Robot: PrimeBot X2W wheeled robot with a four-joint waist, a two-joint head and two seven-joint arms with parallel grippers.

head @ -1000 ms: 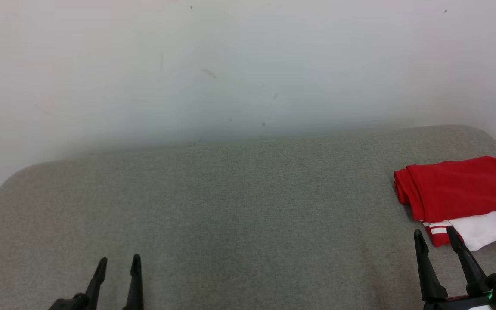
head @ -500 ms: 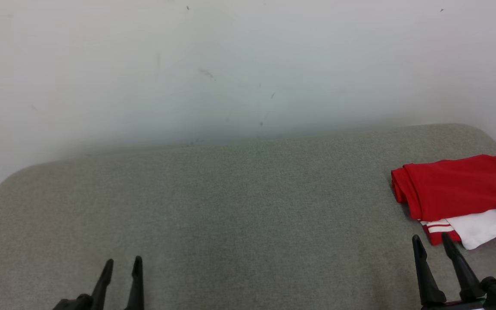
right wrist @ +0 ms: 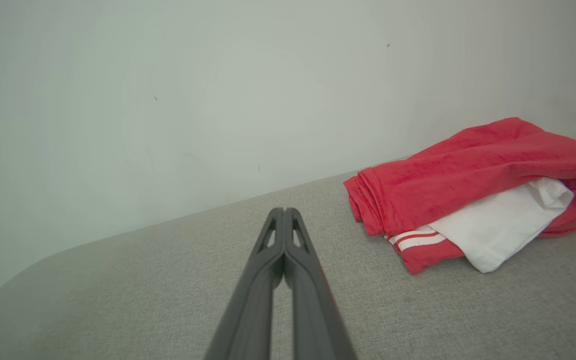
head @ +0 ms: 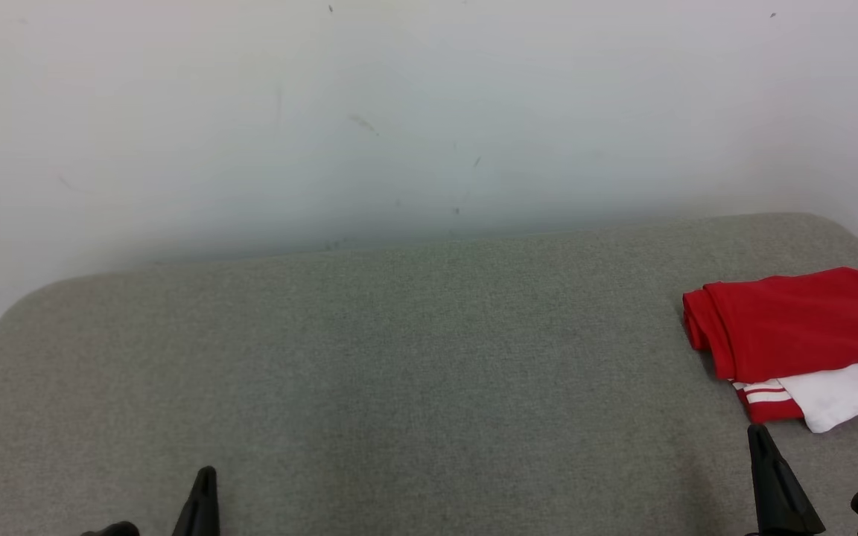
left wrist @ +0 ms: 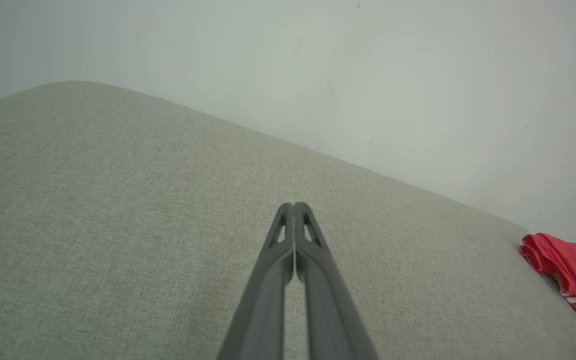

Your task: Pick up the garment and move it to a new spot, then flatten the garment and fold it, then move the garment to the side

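Garment: The red garment (head: 794, 327) lies folded in a compact bundle at the right end of the grey table (head: 399, 357). A white panel and a striped hem poke out underneath. It runs off the head view's right edge.

Why there: I read that as the set-aside spot, since it puts the bundle away from the table's middle, where flattening and folding need room.

Left gripper: My left gripper (left wrist: 294, 206) has its fingers pressed together tip to tip with nothing between them. It sits over the table's near edge toward the left end, well apart from the bundle.

Right gripper: My right gripper (right wrist: 284, 211) is likewise closed and empty, over the table's near edge at the right end. It is near the bundle's striped corner but not touching it.

Why closed: I judge this to be a parked posture, because joined tips are less likely to snag cloth.

Fold quality: The layered edge facing the table's middle looks tidy, but the white panel juts out on the near side.

Task stage: Probably finished, or nearly so.

Watch: Any swing of the right arm toward the table's right end could drag the hem.
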